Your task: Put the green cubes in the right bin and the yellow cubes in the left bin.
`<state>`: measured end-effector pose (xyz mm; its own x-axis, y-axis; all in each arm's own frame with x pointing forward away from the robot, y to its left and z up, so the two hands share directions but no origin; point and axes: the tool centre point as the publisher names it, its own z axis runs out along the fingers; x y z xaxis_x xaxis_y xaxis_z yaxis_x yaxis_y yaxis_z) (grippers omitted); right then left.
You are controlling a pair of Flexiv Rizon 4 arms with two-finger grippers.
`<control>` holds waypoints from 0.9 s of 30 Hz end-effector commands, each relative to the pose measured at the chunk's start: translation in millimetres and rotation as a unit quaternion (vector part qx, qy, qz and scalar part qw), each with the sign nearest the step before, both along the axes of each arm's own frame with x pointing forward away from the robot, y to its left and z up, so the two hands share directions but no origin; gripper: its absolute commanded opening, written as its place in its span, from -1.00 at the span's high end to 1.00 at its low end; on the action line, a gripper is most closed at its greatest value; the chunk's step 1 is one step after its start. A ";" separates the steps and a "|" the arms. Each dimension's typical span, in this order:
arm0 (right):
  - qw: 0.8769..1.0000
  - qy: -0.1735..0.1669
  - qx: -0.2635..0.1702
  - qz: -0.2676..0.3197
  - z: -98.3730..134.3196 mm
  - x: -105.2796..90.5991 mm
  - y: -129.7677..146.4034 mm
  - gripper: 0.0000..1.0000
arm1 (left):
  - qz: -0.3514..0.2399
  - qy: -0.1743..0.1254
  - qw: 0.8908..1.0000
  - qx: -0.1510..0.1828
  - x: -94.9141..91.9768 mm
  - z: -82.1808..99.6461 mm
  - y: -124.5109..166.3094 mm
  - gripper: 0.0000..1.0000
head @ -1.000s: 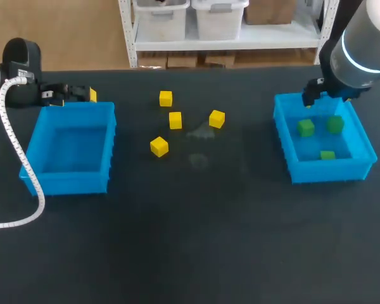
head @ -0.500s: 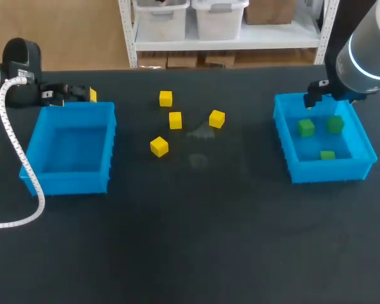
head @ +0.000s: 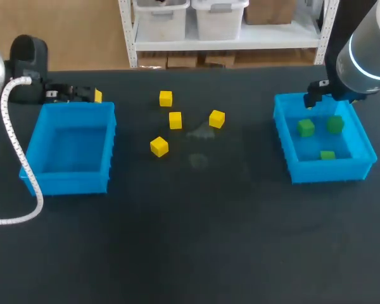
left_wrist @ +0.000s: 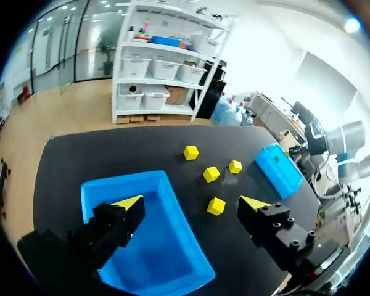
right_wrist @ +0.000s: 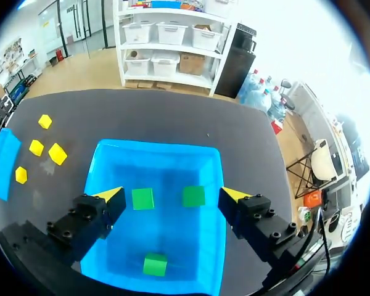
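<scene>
Cubes are already split by colour: three green cubes lie inside the right bin, while four yellow cubes sit loose on the table between the bins, well apart from the left bin, which holds nothing. The green half looks done; the yellow half is not yet begun.

The left gripper hovers by the far rim of the left bin, fingers spread wide with nothing between them. The right gripper hangs above the right bin, likewise spread and empty.

The step in hand is probably the left arm's first yellow pick. The nearest yellow cube stands clear of its neighbours, so it makes the easiest start. Come straight down over it, square the fingers to two flat faces and close on the middle. Then lift it clear of the bin wall before letting go.
</scene>
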<state>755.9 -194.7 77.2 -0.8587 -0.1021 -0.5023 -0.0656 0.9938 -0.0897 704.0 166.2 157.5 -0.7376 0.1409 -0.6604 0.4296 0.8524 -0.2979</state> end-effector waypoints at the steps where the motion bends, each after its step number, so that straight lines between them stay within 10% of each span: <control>1: 1.000 -0.003 0.000 -0.001 -0.5 -1.2 -0.1 -1.00 | -0.065 0.023 0.997 0.047 36.1 6.3 -19.9 -1.00; 17: 1.000 -0.003 0.000 -0.001 -0.5 -1.2 -0.1 -1.00 | -0.212 0.106 0.947 0.219 45.7 -33.4 -78.9 -1.00; 27: 1.000 -0.003 0.000 -0.001 -0.5 -1.2 -0.1 -1.00 | -0.236 0.159 0.919 0.272 32.6 -65.3 -99.4 -1.00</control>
<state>755.9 -194.7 77.0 -0.8585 -0.1021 -0.5026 -0.0657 0.9938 -0.0897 732.4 75.3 99.3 -0.6372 0.6994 -0.3236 0.7519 0.6563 -0.0622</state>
